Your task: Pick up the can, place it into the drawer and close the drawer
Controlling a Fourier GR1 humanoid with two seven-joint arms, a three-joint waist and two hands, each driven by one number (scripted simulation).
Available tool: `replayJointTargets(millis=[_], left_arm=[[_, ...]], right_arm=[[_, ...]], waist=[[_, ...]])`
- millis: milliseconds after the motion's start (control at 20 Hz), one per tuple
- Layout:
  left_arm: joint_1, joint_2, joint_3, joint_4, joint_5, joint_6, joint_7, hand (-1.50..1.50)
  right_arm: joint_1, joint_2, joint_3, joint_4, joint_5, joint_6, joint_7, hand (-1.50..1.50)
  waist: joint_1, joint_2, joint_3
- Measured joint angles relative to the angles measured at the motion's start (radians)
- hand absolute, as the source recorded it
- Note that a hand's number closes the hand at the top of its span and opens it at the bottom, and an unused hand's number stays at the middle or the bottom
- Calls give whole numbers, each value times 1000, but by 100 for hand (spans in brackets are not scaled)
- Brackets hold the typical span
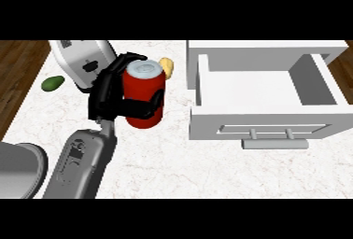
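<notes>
— Nearest to us, what's that grey arm rising from the lower left?

— Grey forearm (81,163), and it ends in the black left hand (114,93). Beside it, at the lower left edge of the view, there's a rounded grey shape (17,170) I can't identify.

— What is the hand doing?

— Its fingers are curled round the tall red can with a pale silver top (145,93), wrapping the body from the left and across the front. The can stands upright in that grasp, over the middle of the white marbled counter (179,172).

— And the drawer?

— The white open drawer (265,88) is to the right of the can, pulled out toward us, with a grey bar handle (274,144) on its front. Its inside shows only bare floor. The can is outside it, just left of its left wall.

— Anything else on the counter?

— A white-and-grey toaster (82,60) near the back left corner, partly behind the hand. A green rounded avocado-like fruit (52,83) lies near the left edge. A small yellowish item (166,66) peeks out behind the can, by the back edge.

— The right hand?

— It doesn't show.
</notes>
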Motion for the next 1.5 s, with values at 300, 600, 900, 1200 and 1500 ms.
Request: replayJointTargets(millis=[300, 600, 900, 1200, 1500], left_arm=[[-179, -7, -49, 55, -24, 81, 94, 150], [-393, -11, -95, 175, -13, 180, 143, 150], [-595, -12, -124, 335, 42, 268, 167, 150], [-756, -12, -137, 513, 102, 313, 148, 150], [-862, -12, -174, 664, 184, 334, 104, 150]], right_arm=[[19, 9, 6, 11, 10, -1, -32, -150], [4, 15, 15, 25, 26, -2, -39, -150], [-15, 8, 18, 28, 31, -3, -24, -150], [-13, 8, 11, 23, 24, 4, -17, -150], [-45, 4, 10, 27, 27, -5, 5, -150]], waist=[[-5, 1, 0], [-11, 3, 0], [-17, 4, 0], [-25, 6, 0], [-34, 9, 1]])
